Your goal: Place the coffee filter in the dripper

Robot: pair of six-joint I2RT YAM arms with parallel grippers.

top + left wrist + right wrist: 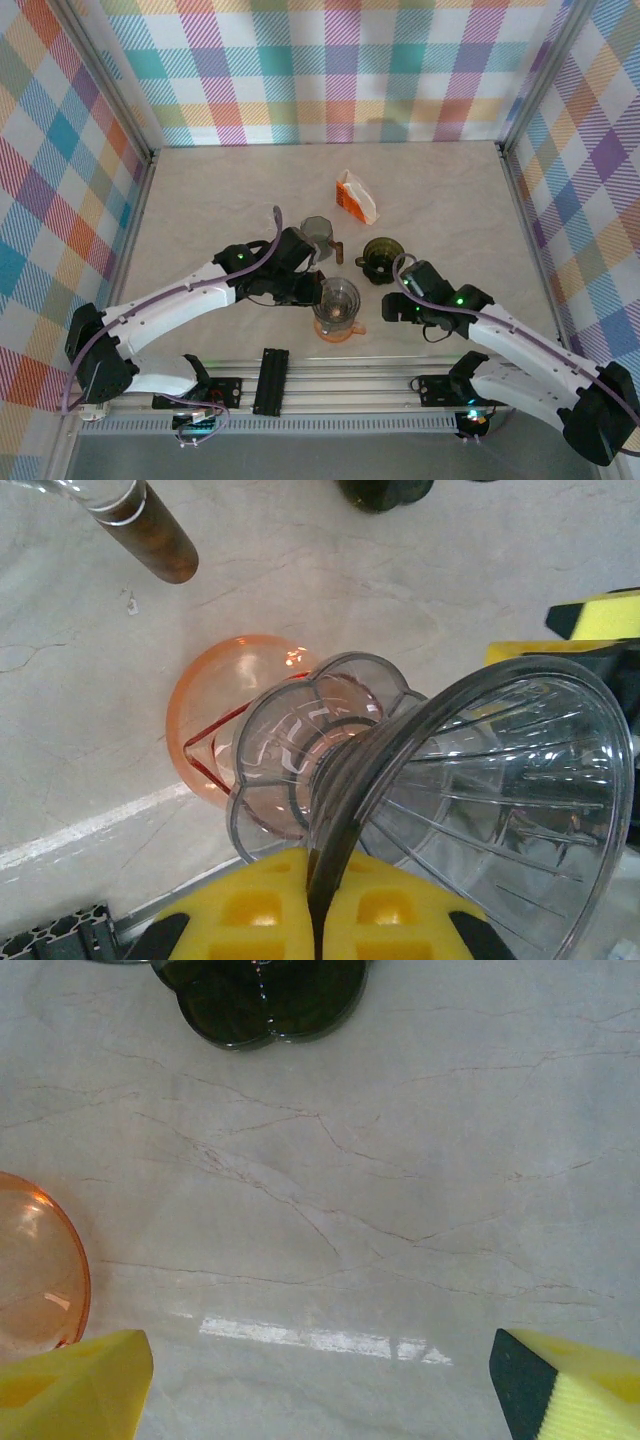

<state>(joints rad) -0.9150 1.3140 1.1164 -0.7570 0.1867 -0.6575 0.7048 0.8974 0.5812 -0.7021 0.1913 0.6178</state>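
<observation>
Pinching the rim of the clear dripper (pixel 500 780) with the left gripper (pixel 318 890), shut tight, lower centre over the orange saucer (pixel 200 720) — lopsided hold, might tip it. With the right gripper (pixel 320 1380) gaping and empty, could clip the dark green dripper (pixel 383 258) reaching for the filter packet (pixel 357 197), upper centre.

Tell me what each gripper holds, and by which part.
The left gripper pinches the clear dripper by its cone's rim wall. The right gripper is open, holding nothing.

You have bright, even overhead light with soft shadows. A white glare band sits on the table (pixel 330 1340) in your right wrist view; the near yellow fingertips (pixel 250 915) read soft, out of focus.
</observation>
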